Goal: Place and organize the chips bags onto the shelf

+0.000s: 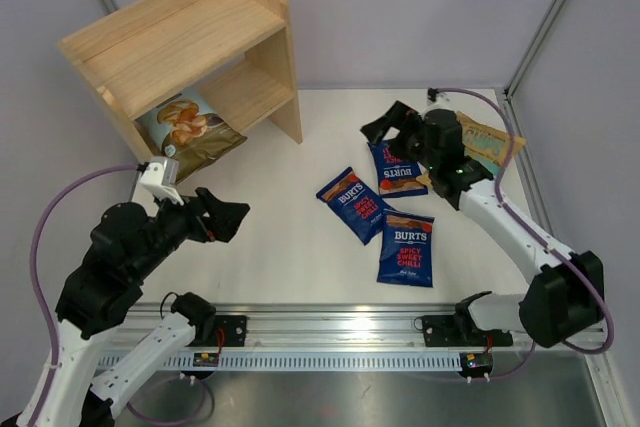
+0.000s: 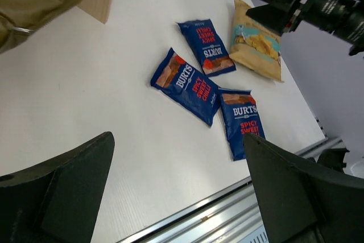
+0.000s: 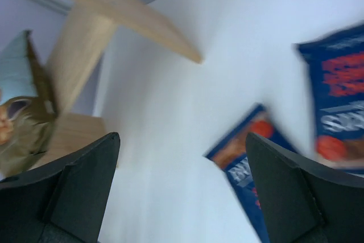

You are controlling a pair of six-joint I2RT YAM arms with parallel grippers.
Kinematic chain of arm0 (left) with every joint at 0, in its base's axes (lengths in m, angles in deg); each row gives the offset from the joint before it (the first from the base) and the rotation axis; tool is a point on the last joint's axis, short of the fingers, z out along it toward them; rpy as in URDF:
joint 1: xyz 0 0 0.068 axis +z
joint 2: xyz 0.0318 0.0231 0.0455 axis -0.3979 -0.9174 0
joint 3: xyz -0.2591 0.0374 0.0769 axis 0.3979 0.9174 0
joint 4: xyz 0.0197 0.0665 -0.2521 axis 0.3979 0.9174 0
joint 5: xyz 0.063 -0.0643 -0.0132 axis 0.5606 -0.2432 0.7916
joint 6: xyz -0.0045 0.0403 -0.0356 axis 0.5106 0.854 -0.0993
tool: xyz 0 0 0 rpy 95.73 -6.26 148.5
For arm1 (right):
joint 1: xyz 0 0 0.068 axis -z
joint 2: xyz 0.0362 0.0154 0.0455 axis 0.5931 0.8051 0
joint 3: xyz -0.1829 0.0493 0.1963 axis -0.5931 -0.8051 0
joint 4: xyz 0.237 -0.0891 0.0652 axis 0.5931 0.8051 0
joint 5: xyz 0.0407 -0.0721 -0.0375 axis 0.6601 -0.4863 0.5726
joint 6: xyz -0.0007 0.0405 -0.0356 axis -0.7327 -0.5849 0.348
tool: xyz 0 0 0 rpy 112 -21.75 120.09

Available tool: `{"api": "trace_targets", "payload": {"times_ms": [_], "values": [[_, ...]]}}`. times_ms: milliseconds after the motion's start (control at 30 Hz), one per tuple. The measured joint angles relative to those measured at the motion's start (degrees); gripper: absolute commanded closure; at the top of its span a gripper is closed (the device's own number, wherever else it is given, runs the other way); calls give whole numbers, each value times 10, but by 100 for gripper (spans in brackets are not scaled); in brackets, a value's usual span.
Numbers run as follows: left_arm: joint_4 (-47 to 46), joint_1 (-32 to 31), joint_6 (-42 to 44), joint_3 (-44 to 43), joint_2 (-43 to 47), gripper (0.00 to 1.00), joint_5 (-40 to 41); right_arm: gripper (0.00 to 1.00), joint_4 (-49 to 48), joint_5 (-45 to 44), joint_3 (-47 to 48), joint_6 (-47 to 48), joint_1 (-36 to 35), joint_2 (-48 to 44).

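The left fingers [image 1: 228,217] and right fingers [image 1: 388,123] are both spread wide and hold nothing. A pale bag [image 1: 188,127] leans in the lower tier of the shelf [image 1: 190,42]. Three blue bags [image 1: 355,204] lie on the table [image 1: 280,247], with a tan bag [image 1: 487,139] beside them under the right arm.
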Motion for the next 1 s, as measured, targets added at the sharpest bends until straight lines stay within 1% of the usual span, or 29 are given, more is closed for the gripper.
{"api": "trace_targets", "payload": {"times_ms": [33, 100, 233, 300, 367, 467, 667, 733, 800, 933, 967, 1000], "values": [[-5, 0, 1, 7, -5, 1, -7, 1, 16, 0, -17, 9, 21, -21], [-15, 0, 5, 21, -21, 1, -31, 0, 57, 5, -56, 28, 91, -73], [-28, 0, 20, 50, -45, 1, -80, 1, 99, 22, -129, 44, 272, -155], [-30, 0, 31, 66, -51, 1, -103, 1, 113, 26, -149, 52, 353, -165], [-31, 0, 40, 80, -52, 1, -117, 1, 124, 26, -154, 63, 403, -148], [-33, 0, 56, 96, -52, 1, -132, 0, 122, 33, -155, 70, 440, -102], [-34, 0, 84, 120, -52, 1, -153, 1, 77, 76, -158, 75, 522, 16], [-38, 0, 89, 131, -50, 1, -162, 0, 63, 83, -158, 82, 534, 48], [-37, 0, 92, 141, -48, 1, -175, 2, 45, 92, -162, 85, 537, 73], [-42, 0, 99, 142, -48, 1, -197, 14, -7, 142, -177, 89, 537, 128], [-44, 0, 101, 143, -48, 1, -202, 25, -16, 151, -179, 89, 537, 140], [-46, 0, 102, 143, -48, 1, -205, 32, -29, 162, -184, 89, 537, 152]]}}
